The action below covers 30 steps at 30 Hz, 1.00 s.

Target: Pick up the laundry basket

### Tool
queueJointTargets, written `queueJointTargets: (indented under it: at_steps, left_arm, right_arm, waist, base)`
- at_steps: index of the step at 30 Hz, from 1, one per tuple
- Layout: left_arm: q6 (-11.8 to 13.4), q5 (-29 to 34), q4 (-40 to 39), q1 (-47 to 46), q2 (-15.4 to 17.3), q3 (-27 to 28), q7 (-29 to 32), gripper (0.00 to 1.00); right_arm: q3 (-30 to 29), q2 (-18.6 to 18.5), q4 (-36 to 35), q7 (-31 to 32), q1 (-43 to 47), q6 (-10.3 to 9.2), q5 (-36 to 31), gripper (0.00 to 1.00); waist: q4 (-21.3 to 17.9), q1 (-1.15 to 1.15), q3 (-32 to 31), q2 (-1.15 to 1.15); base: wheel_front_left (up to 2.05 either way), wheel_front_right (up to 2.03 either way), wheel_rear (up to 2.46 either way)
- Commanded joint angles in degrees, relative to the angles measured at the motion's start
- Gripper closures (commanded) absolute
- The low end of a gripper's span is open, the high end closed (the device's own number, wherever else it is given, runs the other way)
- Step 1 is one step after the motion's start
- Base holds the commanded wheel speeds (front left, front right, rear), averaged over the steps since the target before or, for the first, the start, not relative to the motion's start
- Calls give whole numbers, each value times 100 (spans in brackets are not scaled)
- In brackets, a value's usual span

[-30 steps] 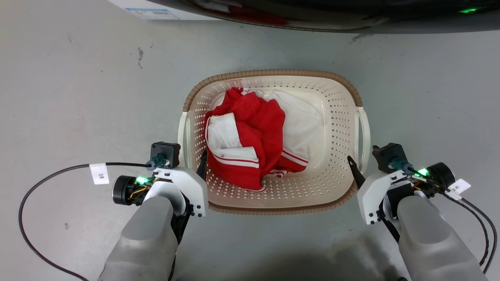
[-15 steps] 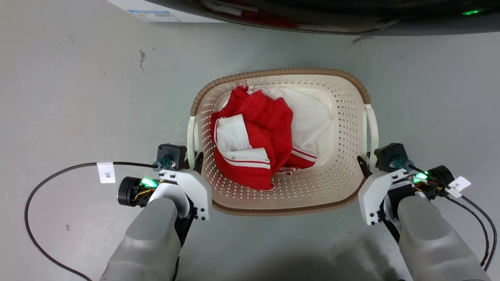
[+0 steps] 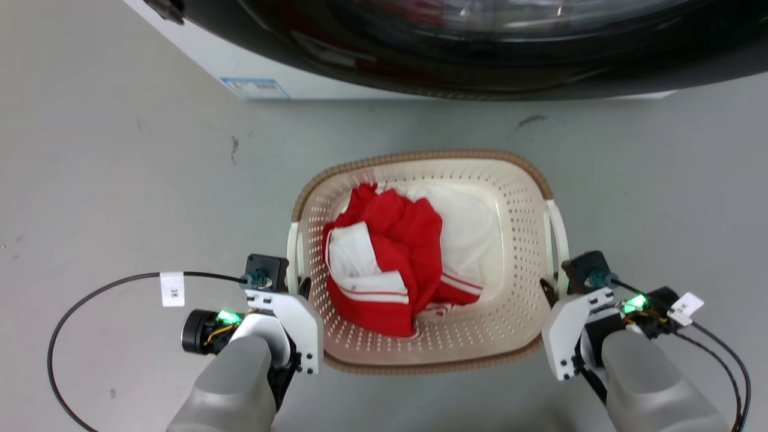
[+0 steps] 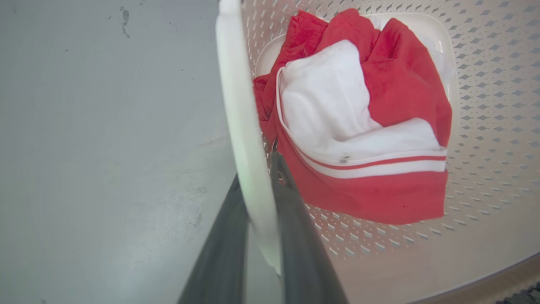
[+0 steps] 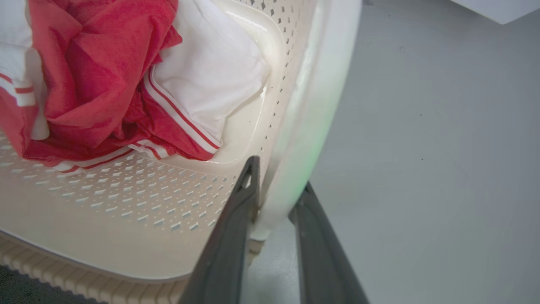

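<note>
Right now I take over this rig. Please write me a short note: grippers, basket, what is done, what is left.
Left gripper: shut on the left handle, one finger on each side.
Right gripper: shut on the right handle in the same way.
The basket: in front of the washer, clothes inside. Whether it is off the floor, I cannot tell.
Done: both handles gripped.
Left: probably raise both arms together, keeping it level.
</note>
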Motion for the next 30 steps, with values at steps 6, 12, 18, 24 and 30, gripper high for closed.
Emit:
queueJointTargets:
  at_steps: [6, 12, 18, 24, 30]
  left_arm:
    - [-38, -136, 78, 294, 3, -194, 268, 100]
    - [-53, -260, 110, 487, -2, -303, 570, 100]
    - [-75, -337, 124, 596, -4, -361, 890, 100]
    - [-102, -402, 122, 674, 27, -436, 1143, 100]
    - [-102, -501, 127, 773, 93, -507, 1402, 100]
  right_arm:
    - [567, 2, 35, 178, 279, -5, 419, 100]
    - [1104, 6, 36, 411, 428, -5, 889, 100]
    - [1608, 13, -38, 744, 553, -4, 1370, 100]
    - [2082, 16, -102, 1105, 648, -3, 1824, 100]
    - [2442, 17, -98, 1355, 742, -3, 2224, 100]
  waist:
    - [-38, 0, -773, 0]
    - [-37, 0, -1210, 0]
    - [-34, 0, -1639, 0]
    - [-58, 0, -2044, 0]
    - [-96, 0, -2426, 0]
  base:
    - [0, 0, 0]
    - [0, 0, 0]
    - [0, 0, 0]
    - [0, 0, 0]
    - [0, 0, 0]
